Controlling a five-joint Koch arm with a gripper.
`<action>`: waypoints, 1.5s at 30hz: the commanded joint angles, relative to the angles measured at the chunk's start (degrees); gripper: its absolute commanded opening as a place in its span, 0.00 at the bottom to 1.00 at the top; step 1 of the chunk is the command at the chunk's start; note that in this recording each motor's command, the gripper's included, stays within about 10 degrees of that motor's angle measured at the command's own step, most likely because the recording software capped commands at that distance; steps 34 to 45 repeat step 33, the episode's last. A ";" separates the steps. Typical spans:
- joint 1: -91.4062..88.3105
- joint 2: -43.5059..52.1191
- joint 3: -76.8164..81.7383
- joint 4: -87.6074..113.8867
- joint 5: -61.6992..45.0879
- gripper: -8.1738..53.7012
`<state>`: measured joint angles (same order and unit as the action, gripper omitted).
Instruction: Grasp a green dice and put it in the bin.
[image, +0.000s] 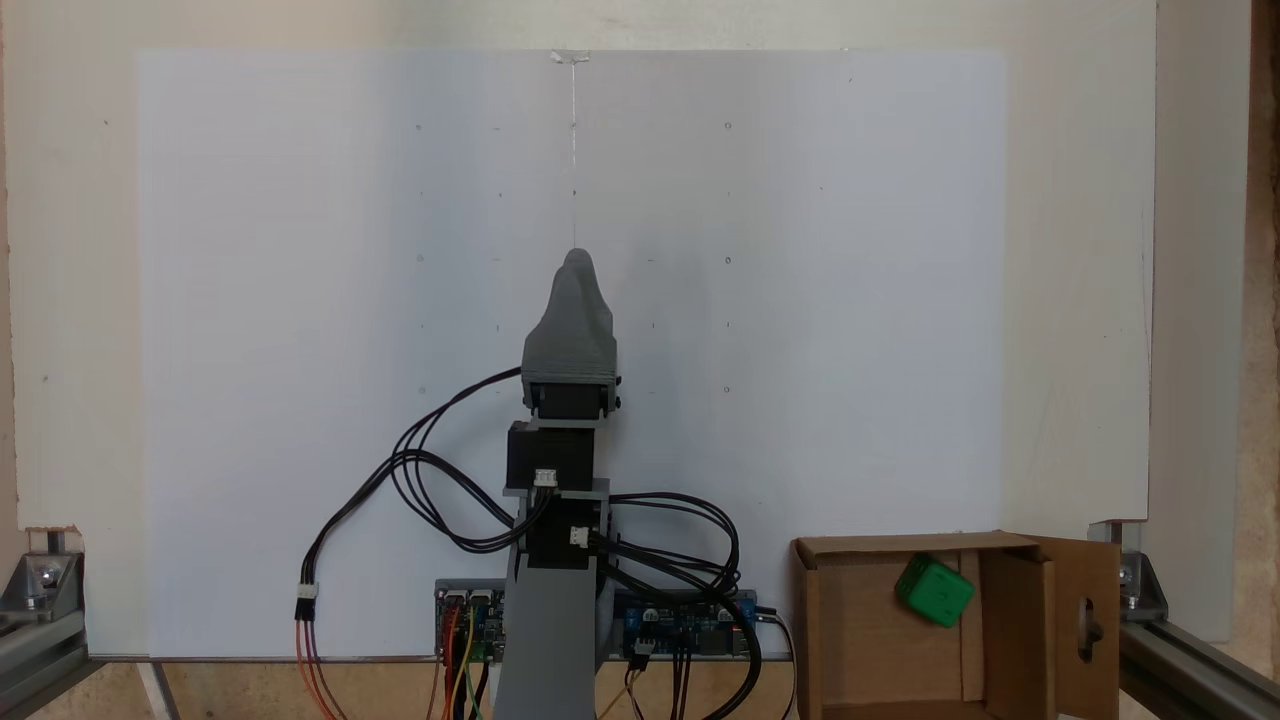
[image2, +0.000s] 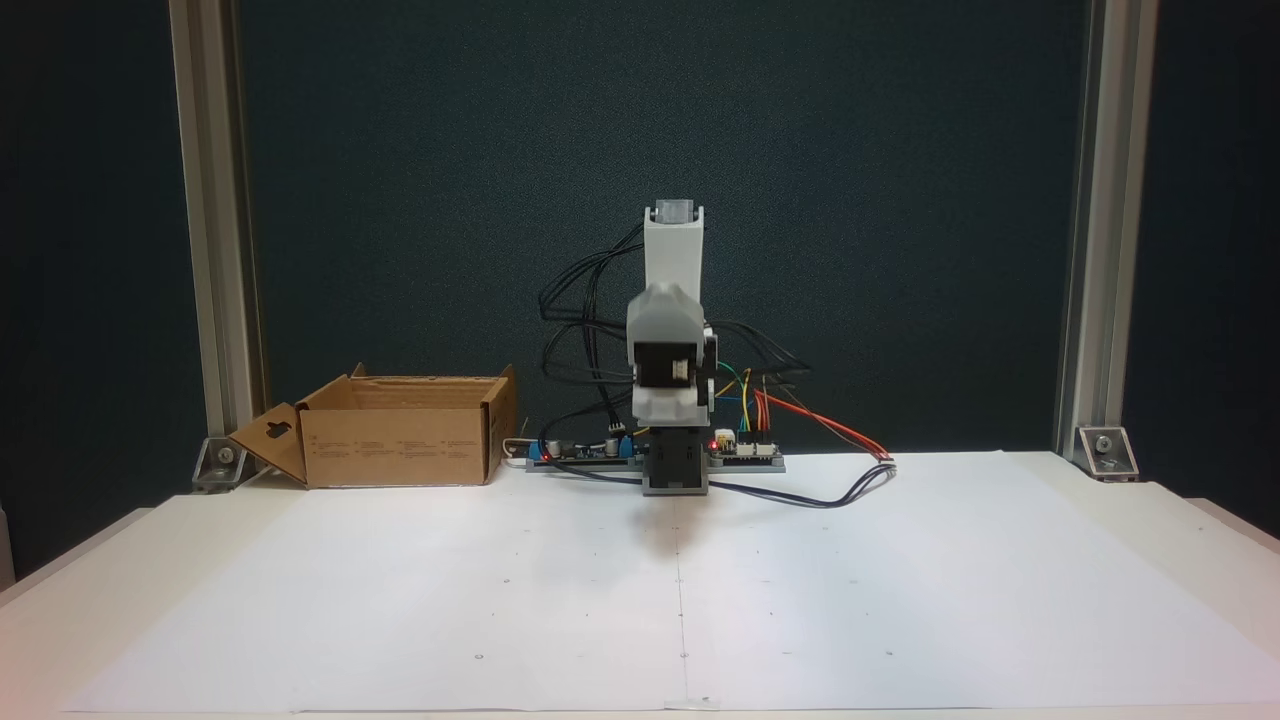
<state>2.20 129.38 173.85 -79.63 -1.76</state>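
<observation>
While my grey arm stands folded over its base at the middle of the white paper-covered worktop (image2: 400, 600), my pincer (image: 577, 262) points forward, and I cannot tell whether it is clenched or released. The small bright green plastic dice (image: 935, 590) lies inside the brown corrugated cardboard bin (image: 880, 640), well apart from me.

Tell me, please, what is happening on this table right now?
Nothing is being handled at this moment. The green dice already lies inside the bin, the cardboard box beside the arm's base. The arm is folded up over its base, with the gripper holding nothing above the white sheet; whether its jaws are open cannot be told.
</observation>
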 joint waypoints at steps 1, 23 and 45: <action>0.00 6.42 0.79 -5.45 2.02 0.84; -0.09 6.24 5.45 -6.33 1.85 0.84; -0.09 6.24 5.45 -6.33 1.85 0.84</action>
